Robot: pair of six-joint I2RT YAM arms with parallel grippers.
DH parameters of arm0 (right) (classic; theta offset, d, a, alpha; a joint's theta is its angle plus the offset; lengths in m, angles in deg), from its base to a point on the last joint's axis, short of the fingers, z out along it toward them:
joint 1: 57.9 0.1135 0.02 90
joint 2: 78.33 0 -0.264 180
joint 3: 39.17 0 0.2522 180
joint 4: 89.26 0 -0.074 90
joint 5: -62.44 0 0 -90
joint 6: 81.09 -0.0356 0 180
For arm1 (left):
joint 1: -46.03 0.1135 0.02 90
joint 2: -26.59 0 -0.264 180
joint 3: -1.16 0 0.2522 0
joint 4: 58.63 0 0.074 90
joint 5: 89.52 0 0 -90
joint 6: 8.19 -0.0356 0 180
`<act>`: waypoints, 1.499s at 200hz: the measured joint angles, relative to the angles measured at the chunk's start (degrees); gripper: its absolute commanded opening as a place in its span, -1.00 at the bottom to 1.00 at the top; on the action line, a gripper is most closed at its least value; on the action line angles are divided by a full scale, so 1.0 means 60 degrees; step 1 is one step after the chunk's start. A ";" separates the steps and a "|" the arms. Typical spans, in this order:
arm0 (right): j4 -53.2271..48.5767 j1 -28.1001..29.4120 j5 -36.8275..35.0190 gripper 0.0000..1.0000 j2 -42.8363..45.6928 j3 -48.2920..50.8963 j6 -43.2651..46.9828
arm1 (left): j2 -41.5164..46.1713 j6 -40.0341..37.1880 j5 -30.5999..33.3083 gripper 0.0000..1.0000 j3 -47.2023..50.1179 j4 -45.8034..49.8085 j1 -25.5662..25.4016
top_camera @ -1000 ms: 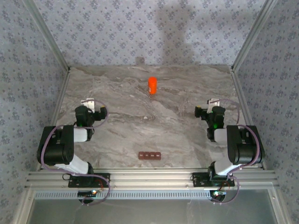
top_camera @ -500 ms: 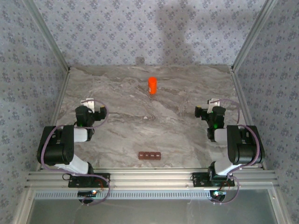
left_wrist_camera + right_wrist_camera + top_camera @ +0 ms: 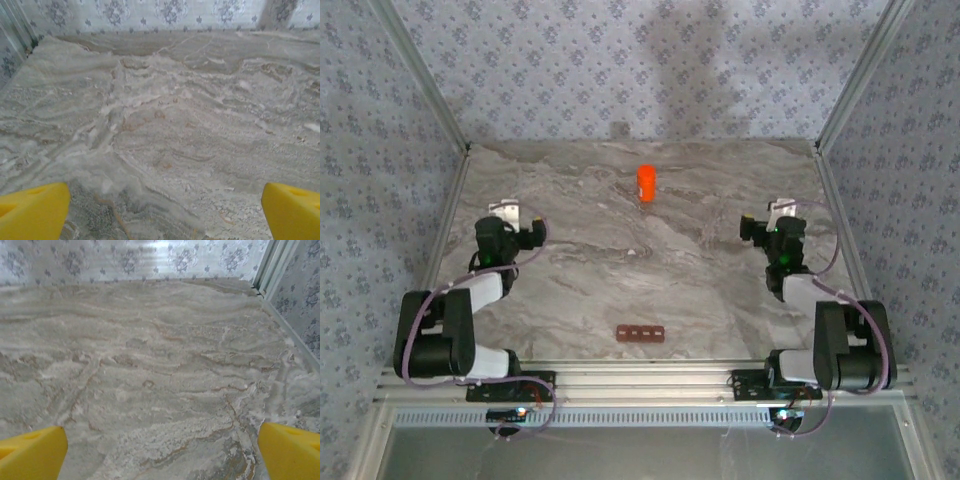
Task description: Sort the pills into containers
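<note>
While the left gripper [image 3: 507,214] stands spread wide, its yellow fingers [image 3: 32,210] over the bare marble table [image 3: 165,125], the right gripper [image 3: 780,212] gapes just as wide and grips nothing; the containers [image 3: 640,334] lie behind both grippers, between the arms, close to the bases; the orange bottle [image 3: 646,183] stands ahead and between them, well apart from each.

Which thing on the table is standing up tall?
The bright orange cylindrical bottle, far back; the dark red-brown four-compartment strip lies flat near the front.
</note>
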 measured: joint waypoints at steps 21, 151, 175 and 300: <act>-0.1228 -0.0011 -0.0131 0.99 0.0787 -0.0423 -0.0991 | 0.0616 0.0018 0.0226 0.96 -0.0025 0.0754 -0.0069; -0.6612 0.4156 0.3534 0.93 0.1395 -0.2361 -0.2896 | 0.2390 0.4433 0.1934 0.96 -0.2736 0.6819 -0.2499; -0.7530 0.6357 0.2721 0.98 0.1304 -0.2386 -0.2189 | 0.2386 0.4666 0.1974 0.96 -0.2736 0.7136 -0.3282; -0.8517 1.0688 0.0597 0.99 0.0149 -0.2113 -0.1326 | 0.0929 0.5049 0.2186 0.96 -0.3133 0.7974 -0.3781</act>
